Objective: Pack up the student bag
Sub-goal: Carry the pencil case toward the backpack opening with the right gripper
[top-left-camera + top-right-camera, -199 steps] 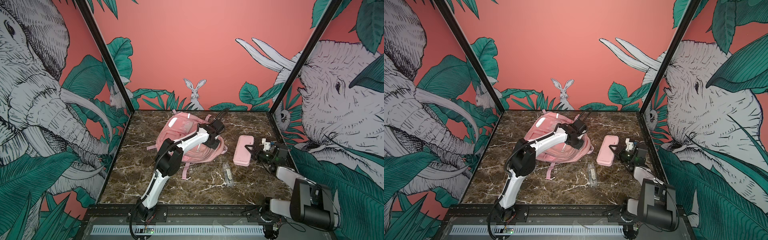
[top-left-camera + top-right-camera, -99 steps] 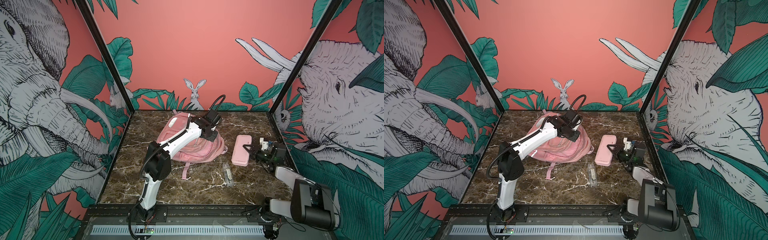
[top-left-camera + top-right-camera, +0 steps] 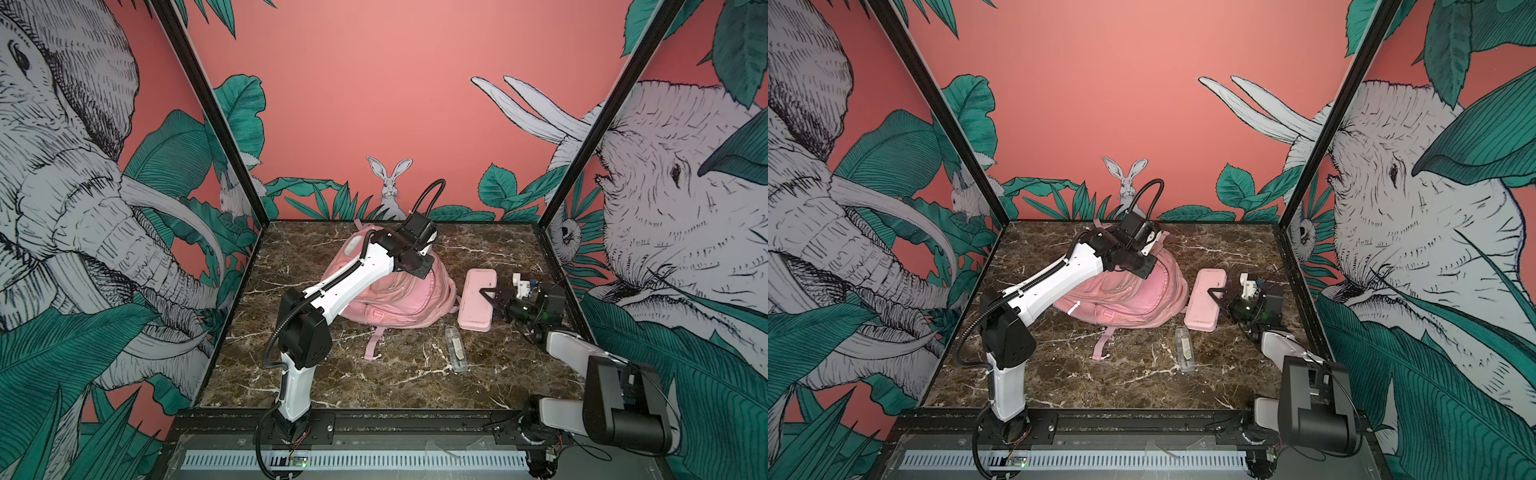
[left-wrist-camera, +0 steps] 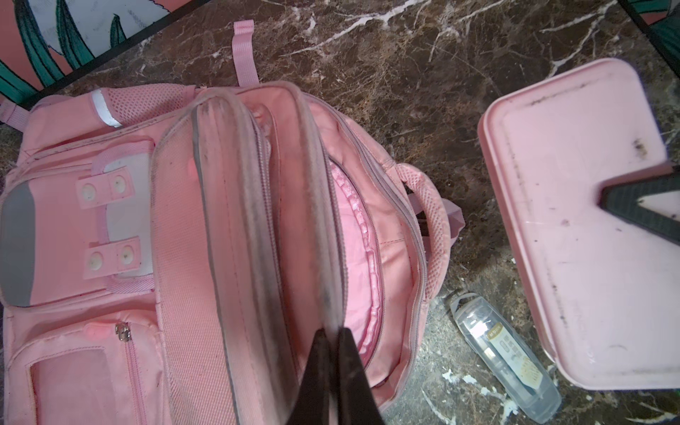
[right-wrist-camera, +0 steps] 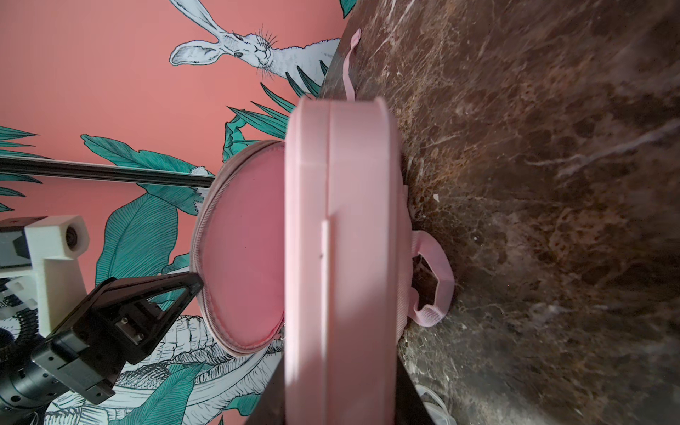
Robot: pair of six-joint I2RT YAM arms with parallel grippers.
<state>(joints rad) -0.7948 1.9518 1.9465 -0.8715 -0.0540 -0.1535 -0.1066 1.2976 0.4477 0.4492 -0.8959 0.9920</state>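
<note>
The student bag [image 3: 399, 299] [image 3: 1133, 299] lies mid-table, a big pink backpack. My left gripper [image 4: 333, 331] [image 3: 422, 270] is shut on the edge of its main compartment flap and holds it up, so the pink lining [image 4: 353, 235] shows. To the right of the bag is a flat pink pencil case [image 3: 476, 299] [image 3: 1204, 299] [image 4: 588, 228]. My right gripper [image 5: 338, 404] [image 3: 488, 293] is shut on its side, low over the table. In the right wrist view the case is seen edge-on and the raised flap [image 5: 243, 257] stands behind it.
A clear plastic tube [image 3: 455, 349] [image 4: 504, 357] lies on the marble table [image 3: 374, 382] in front of the pencil case. A loose pink strap [image 3: 372, 347] trails from the bag toward the front. Black frame posts and the painted walls close in the table.
My left arm has swung up and toward the back wall with the flap in its grip, opening the bag wider. The right gripper and pencil case have edged slightly toward the bag.
</note>
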